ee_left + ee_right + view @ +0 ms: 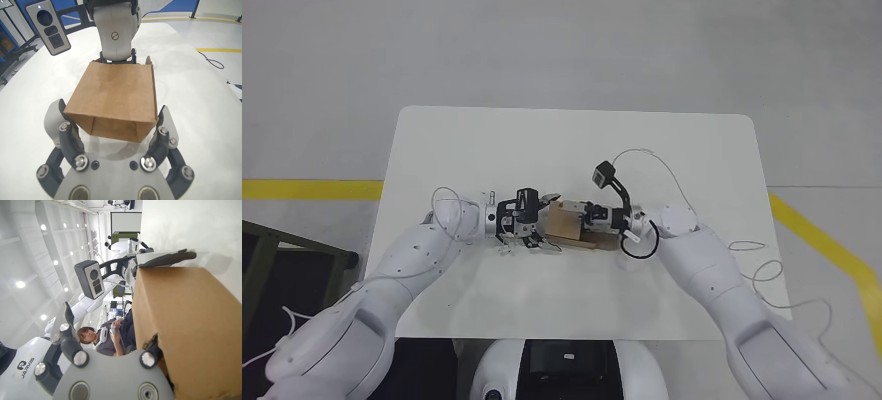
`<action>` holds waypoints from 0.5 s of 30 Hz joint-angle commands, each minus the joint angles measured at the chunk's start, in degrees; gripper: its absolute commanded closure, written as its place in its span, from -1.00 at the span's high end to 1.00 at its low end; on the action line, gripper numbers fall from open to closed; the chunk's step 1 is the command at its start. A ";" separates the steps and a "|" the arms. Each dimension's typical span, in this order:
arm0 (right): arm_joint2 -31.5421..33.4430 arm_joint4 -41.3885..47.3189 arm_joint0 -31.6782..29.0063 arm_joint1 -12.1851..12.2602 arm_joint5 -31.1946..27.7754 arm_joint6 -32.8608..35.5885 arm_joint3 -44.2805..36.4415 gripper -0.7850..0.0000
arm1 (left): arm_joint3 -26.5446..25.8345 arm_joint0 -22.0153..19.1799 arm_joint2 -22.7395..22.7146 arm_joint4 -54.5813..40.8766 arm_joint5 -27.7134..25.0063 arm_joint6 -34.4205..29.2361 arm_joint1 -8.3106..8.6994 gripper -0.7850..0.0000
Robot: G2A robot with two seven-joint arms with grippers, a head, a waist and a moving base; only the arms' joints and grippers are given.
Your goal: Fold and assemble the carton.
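A brown carton (567,222) is held in the air above the middle of the white table (492,140), between both arms. Its near end (113,128) is open like a tube. My left gripper (111,109) is open and straddles that end, one finger (56,111) at each side wall. At the far end sits my right gripper (587,215), also open. One finger (67,313) is free in the air. The other finger (153,345) disappears behind the carton's (185,317) torn edge. The left gripper's pad (170,256) lies along the carton's side.
Thin cables (657,165) loop over the table by the right arm and trail off its right edge (762,270). The right arm's camera bracket (603,178) stands up behind the carton. Bare table lies on all sides of the carton.
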 commanded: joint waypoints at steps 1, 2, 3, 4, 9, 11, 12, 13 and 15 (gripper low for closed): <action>-0.17 0.09 0.21 -0.28 -0.06 0.18 0.69 1.00 | 0.17 -0.07 0.06 0.10 0.12 0.16 -0.05 1.00; -0.25 0.12 0.32 -0.44 -0.10 0.26 1.04 1.00 | 0.24 -0.10 0.09 0.14 0.14 0.24 -0.07 1.00; -0.31 0.18 0.41 -0.59 -0.08 0.36 1.38 1.00 | 0.31 -0.13 0.11 0.17 0.15 0.32 -0.10 1.00; -0.38 0.25 0.50 -0.74 -0.14 0.55 1.67 1.00 | 0.40 -0.16 0.11 0.16 0.18 0.41 -0.11 1.00; -0.64 0.24 0.93 -1.38 -0.32 1.20 3.08 1.00 | 0.58 -0.28 0.17 0.30 0.12 0.68 -0.17 1.00; -0.69 0.15 1.07 -1.59 -0.37 1.39 3.58 1.00 | 0.62 -0.30 0.21 0.36 0.12 0.74 -0.19 1.00; -0.67 0.13 1.12 -1.67 -0.41 1.47 3.82 1.00 | 0.62 -0.30 0.23 0.37 0.14 0.71 -0.22 1.00; -0.60 0.13 1.17 -1.73 -0.53 1.72 3.99 1.00 | 0.66 -0.29 0.22 0.29 0.22 0.65 -0.25 1.00; -0.26 0.06 1.30 -1.69 -0.88 2.22 4.50 1.00 | 0.73 -0.31 0.20 0.23 0.35 0.40 -0.29 1.00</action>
